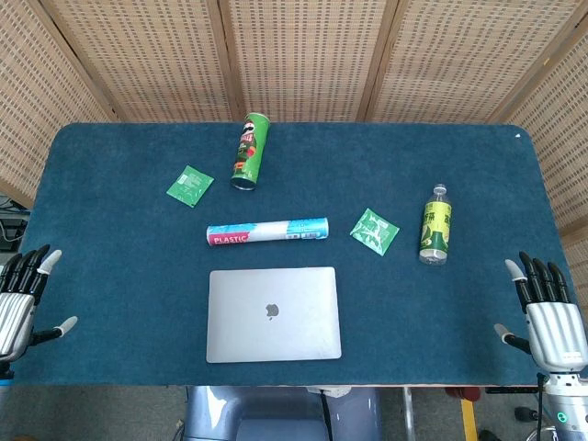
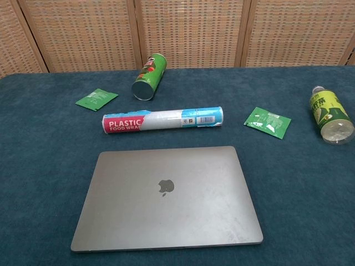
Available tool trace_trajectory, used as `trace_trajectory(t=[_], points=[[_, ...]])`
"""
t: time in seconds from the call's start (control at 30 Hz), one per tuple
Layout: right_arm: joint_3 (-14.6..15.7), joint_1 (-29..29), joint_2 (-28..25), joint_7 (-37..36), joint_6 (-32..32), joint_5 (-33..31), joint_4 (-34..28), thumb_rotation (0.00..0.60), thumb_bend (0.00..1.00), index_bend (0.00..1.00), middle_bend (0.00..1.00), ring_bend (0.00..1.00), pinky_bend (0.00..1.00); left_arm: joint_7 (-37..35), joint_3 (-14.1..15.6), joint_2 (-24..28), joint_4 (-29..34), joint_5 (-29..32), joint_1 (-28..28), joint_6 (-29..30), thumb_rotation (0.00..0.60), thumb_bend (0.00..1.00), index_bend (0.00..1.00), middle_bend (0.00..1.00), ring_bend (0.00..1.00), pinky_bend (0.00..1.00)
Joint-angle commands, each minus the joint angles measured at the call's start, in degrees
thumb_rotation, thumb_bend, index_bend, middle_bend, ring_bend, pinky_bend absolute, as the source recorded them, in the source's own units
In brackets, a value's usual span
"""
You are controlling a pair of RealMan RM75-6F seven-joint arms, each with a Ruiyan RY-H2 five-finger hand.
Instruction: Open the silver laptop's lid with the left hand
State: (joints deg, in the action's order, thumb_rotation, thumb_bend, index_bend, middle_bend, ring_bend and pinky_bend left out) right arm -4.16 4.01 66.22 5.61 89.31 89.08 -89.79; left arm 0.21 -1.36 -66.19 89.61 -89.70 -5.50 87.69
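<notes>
The silver laptop [image 1: 273,313] [image 2: 166,197] lies flat with its lid closed near the front edge of the blue table [image 1: 110,239], logo facing up. My left hand [image 1: 23,299] hovers at the table's front left corner, fingers spread, holding nothing, well left of the laptop. At the front right corner my right hand [image 1: 549,317] is likewise spread and holds nothing. Neither hand shows in the chest view.
Behind the laptop lies a white roll marked PLASTIC [image 1: 266,231] [image 2: 162,119]. A green chip can [image 1: 249,152] [image 2: 148,76] lies further back. Two green packets [image 1: 190,186] [image 1: 374,231] and a lying green-label bottle [image 1: 435,225] [image 2: 330,114] are scattered around.
</notes>
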Motion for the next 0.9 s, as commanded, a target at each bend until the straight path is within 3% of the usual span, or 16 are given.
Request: trace_trajectory(t=[0.03, 0.37, 0.5, 0.67, 0.73, 0.8, 0.9], points=[[0.0, 0.0, 0.0, 0.0, 0.0, 0.0, 0.0, 0.6, 0.0, 0.0, 0.0, 0.0, 0.0, 0.1, 0.1, 0.0, 0.0, 0.0, 0.0, -0.1, 0.6, 0.0, 0.0, 0.0, 0.0, 0.0], [0.0, -0.1, 0.0, 0.2, 0.0, -0.1, -0.1, 0.6, 0.0, 0.0, 0.0, 0.0, 0.0, -0.4, 1.2, -0.8, 0.1, -4.0, -1.7, -1.4, 0.6, 0.0, 0.0, 0.0, 0.0, 0.0], [-0.3, -0.1, -0.1, 0.2, -0.3, -0.9, -0.1, 0.6, 0.0, 0.0, 0.0, 0.0, 0.0, 0.5, 2.9, -2.5, 1.1, -12.6, -6.0, -4.1, 0.6, 0.0, 0.0, 0.0, 0.0, 0.0], [-0.4, -0.2, -0.4, 0.3, -0.4, -1.3, -0.5, 0.6, 0.0, 0.0, 0.0, 0.0, 0.0, 3.4, 3.5, -5.8, 3.3, -20.9, -13.4, -11.4, 0.6, 0.0, 0.0, 0.0, 0.0, 0.0], [-0.4, -0.4, -0.5, 0.1, -0.4, -1.7, -0.6, 0.6, 0.0, 0.0, 0.0, 0.0, 0.0, 4.7, 2.5, -9.4, 4.8, -23.4, -18.9, -18.0, 0.6, 0.0, 0.0, 0.0, 0.0, 0.0], [-0.4, -0.4, -0.6, -0.2, -0.8, -2.1, -0.5, 0.6, 0.0, 0.0, 0.0, 0.0, 0.0, 4.6, 1.4, -12.4, 4.7, -22.3, -22.5, -23.0, 0.6, 0.0, 0.0, 0.0, 0.0, 0.0], [-0.5, -0.3, -0.9, -0.6, -1.5, -2.8, -0.4, 0.6, 0.0, 0.0, 0.0, 0.0, 0.0, 4.0, 1.2, -15.4, 3.7, -21.4, -24.7, -25.6, 0.6, 0.0, 0.0, 0.0, 0.0, 0.0]])
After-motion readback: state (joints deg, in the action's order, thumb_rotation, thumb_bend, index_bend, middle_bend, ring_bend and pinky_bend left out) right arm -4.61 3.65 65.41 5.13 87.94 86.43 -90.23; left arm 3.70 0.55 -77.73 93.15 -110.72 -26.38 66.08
